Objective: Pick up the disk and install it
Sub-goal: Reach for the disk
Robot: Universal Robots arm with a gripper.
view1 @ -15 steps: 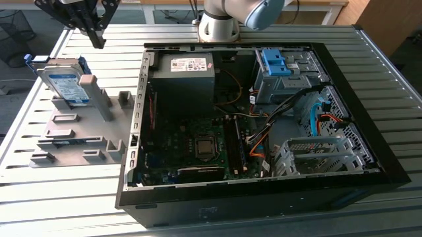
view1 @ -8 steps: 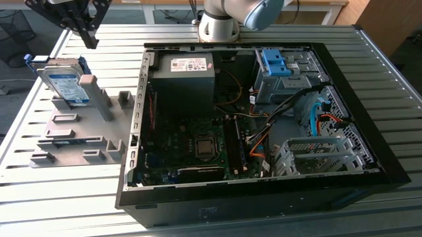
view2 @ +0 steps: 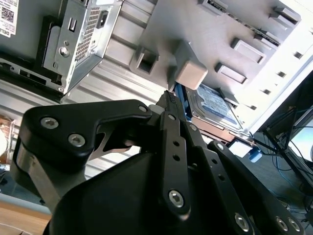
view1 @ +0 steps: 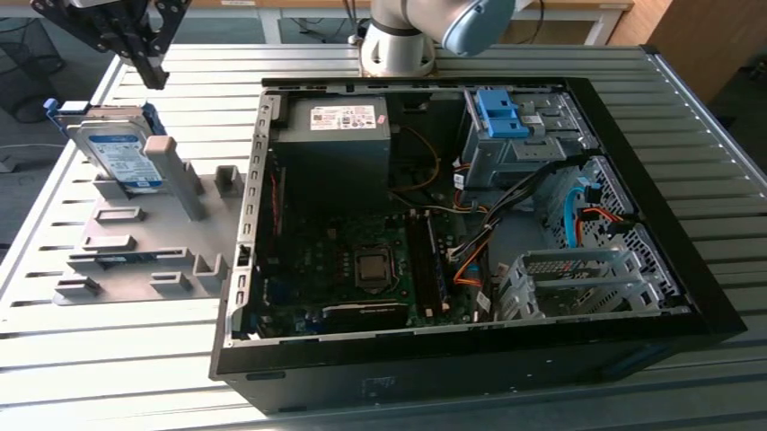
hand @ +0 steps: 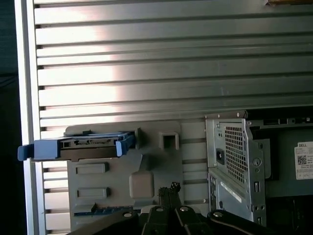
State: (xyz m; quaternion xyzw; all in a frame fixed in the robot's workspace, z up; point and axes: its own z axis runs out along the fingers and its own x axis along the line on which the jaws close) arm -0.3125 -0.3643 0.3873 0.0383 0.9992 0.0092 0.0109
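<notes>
The disk (view1: 120, 154) stands on edge in a slot of the grey fixture plate (view1: 150, 247), at the exterior view's left. It is silver with a white and blue label and blue rails. In the first wrist view the disk (hand: 78, 146) shows edge-on, and in the second wrist view the disk (view2: 215, 105) leans behind a grey post. My gripper (view1: 153, 79) hangs in the air above and just behind the disk, apart from it. In both wrist views the fingertips (hand: 169, 187) (view2: 169, 96) lie together with nothing between them.
An open computer case (view1: 671, 296) lies on the slatted metal table (view1: 108, 359), to the right of the fixture. Inside are a dark power supply (view1: 341, 144), a blue latch on a grey cage (view1: 501, 112), a motherboard and an empty metal drive bay (view1: 576, 278).
</notes>
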